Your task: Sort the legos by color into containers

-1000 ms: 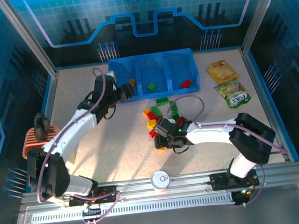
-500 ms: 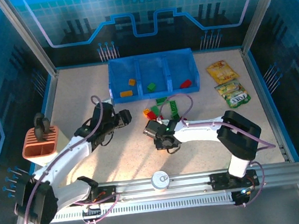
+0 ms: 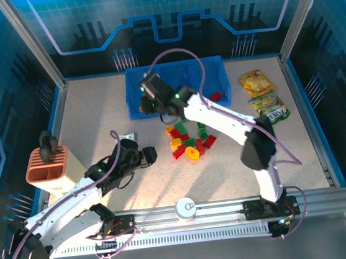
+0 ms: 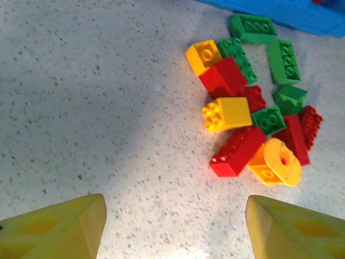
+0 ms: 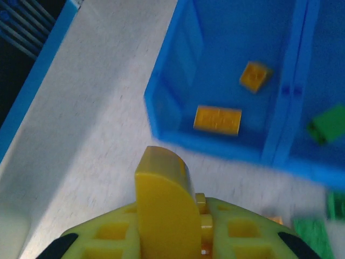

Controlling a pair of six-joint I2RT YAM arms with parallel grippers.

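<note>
Top external view: a speckled worktop (image 3: 90, 114) carries a translucent blue tray (image 3: 209, 75) at its far side, split into three compartments side by side. The right arm reaches across to the tray's near left corner, where the right tool (image 3: 150, 97) hangs. In the right wrist view, that right tool (image 5: 178, 229) is clenched on a yellow brick (image 5: 161, 189) with a rounded top, which stands upright between the fingers. Beyond it the tray (image 5: 178, 70) shows its left compartment with two orange bricks (image 5: 217, 118) lying flat and apart, and a green brick (image 5: 328, 124) in the middle compartment. From above, a red brick (image 3: 216, 96) lies in the right compartment. The loose legos (image 3: 190, 141) sit in a tight pile in front of the tray, near the middle of the worktop. The left tool (image 3: 146, 157) rests low, just left of the pile. In the left wrist view, the left tool (image 4: 175, 226) is released, its two yellow fingertips (image 4: 59, 232) spread wide with bare worktop between them, and the legos (image 4: 250, 127) in red, green and yellow lie ahead of it, many touching one another. Two snack packets (image 3: 263, 94) lie to the right of the tray, and an orange ribbed holder (image 3: 47, 165) stands at the left edge.
</note>
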